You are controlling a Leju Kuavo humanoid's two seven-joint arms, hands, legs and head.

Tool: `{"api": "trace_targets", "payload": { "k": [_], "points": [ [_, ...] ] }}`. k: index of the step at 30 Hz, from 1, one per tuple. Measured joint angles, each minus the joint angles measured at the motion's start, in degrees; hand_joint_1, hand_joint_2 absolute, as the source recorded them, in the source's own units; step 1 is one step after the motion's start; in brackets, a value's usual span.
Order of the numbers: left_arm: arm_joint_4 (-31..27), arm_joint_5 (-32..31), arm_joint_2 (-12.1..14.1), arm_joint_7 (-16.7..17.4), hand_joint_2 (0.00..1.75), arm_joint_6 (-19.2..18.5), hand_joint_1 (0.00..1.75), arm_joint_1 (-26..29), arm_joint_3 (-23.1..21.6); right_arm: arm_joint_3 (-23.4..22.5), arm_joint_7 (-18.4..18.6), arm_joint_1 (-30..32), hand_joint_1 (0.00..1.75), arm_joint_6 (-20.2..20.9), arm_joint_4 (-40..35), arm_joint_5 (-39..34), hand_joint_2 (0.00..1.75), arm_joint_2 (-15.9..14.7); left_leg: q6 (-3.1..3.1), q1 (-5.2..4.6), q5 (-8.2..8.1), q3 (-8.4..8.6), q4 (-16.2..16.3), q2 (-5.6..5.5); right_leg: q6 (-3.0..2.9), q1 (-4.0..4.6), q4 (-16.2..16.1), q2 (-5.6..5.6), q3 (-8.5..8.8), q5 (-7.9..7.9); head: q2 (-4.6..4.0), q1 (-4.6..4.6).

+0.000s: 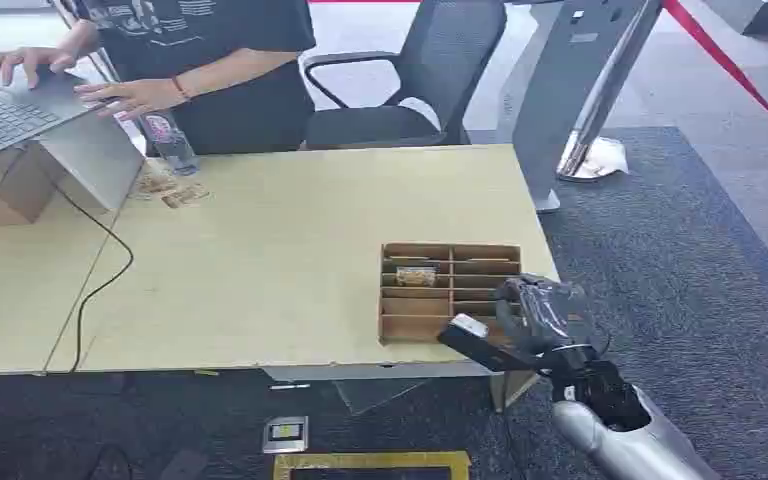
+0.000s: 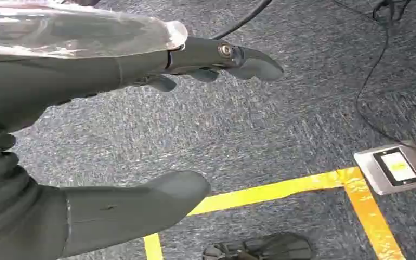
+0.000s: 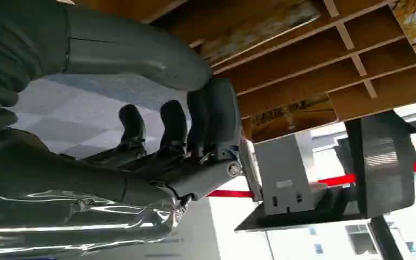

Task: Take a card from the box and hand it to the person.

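Observation:
The wooden divided box (image 1: 450, 290) sits at the table's front right corner, with a yellowish card (image 1: 416, 276) in one of its slots. My right hand (image 1: 535, 325) hovers over the box's front right part, fingers curled against the thumb. A dark camera mount (image 1: 472, 338) sticks out from the wrist toward the left. The right wrist view shows the curled fingers (image 3: 195, 135) and the box's slots (image 3: 325, 70) close behind. My left hand (image 2: 86, 124) hangs over the carpet, fingers straight and thumb apart, holding nothing.
A person (image 1: 210, 60) stands behind the table's far left with both hands at a laptop (image 1: 10, 105). A bottle (image 1: 170, 145) and small scraps lie near it; a cable (image 1: 100, 270) crosses the table. An office chair (image 1: 410, 80) stands behind.

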Motion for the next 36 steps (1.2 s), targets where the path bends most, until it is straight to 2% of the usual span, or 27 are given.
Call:
{"api": "trace_targets", "payload": {
  "k": [1,3,4,7,16,24,29,36],
  "points": [
    [0.0,0.0,-0.02,0.0,1.75,0.0,0.0,0.0,0.0,0.11,0.09,-0.24,1.03,-0.04,0.51,0.35,1.75,0.2,0.0,0.0,0.0,0.0,0.0,0.0,0.0,0.0,0.0,0.01,0.0,0.0,0.0,0.0],
    [0.0,0.0,-0.02,0.02,1.75,0.04,0.0,-0.04,0.0,0.33,0.22,-0.69,0.77,-0.09,1.78,1.1,1.75,0.57,0.0,0.0,0.0,0.0,0.0,0.0,0.0,0.0,0.0,0.0,0.0,0.0,0.0,0.0],
    [0.0,0.0,-0.02,0.06,1.75,0.04,0.0,-0.03,0.0,0.37,0.33,-0.87,0.77,-0.09,2.32,1.38,1.75,0.66,0.0,0.0,0.0,0.0,0.0,0.0,0.0,0.0,0.0,0.0,0.0,0.0,0.0,0.0],
    [0.0,0.0,-0.04,0.24,1.75,0.07,0.0,-0.03,0.0,0.57,1.03,-1.37,0.59,-0.39,3.79,2.45,1.75,1.16,0.0,0.0,0.0,0.0,0.0,0.0,0.0,0.0,0.0,0.0,0.0,0.0,0.0,0.0],
    [0.0,0.11,-0.15,0.7,1.75,0.07,0.0,0.02,0.0,1.14,2.06,-1.97,0.47,-0.41,5.55,4.48,1.75,1.84,0.0,0.0,0.0,0.02,0.0,0.01,0.0,0.0,0.0,0.02,0.0,0.0,0.0,-0.02],
    [0.0,0.61,-0.26,0.59,1.75,0.13,0.0,0.13,0.0,1.49,2.45,-2.41,0.47,0.18,5.79,5.73,1.75,2.08,0.0,0.0,0.01,0.07,0.0,0.01,0.0,0.0,0.0,0.02,0.05,0.01,0.0,0.0],
    [0.0,0.61,-0.26,0.57,1.75,0.15,0.0,0.18,0.0,1.73,2.49,-2.39,0.38,0.83,4.77,5.9,1.75,2.1,0.0,0.0,0.01,0.06,0.0,0.01,0.0,0.0,0.0,0.01,0.05,0.01,0.0,0.0],
    [0.0,0.35,-0.26,0.59,1.75,0.07,0.0,0.17,0.0,2.14,2.93,-2.51,0.38,1.46,2.08,6.97,1.75,2.1,0.0,0.0,0.0,0.04,0.0,0.01,0.0,0.0,0.0,0.02,0.02,0.0,0.0,0.0]
  ]
}}
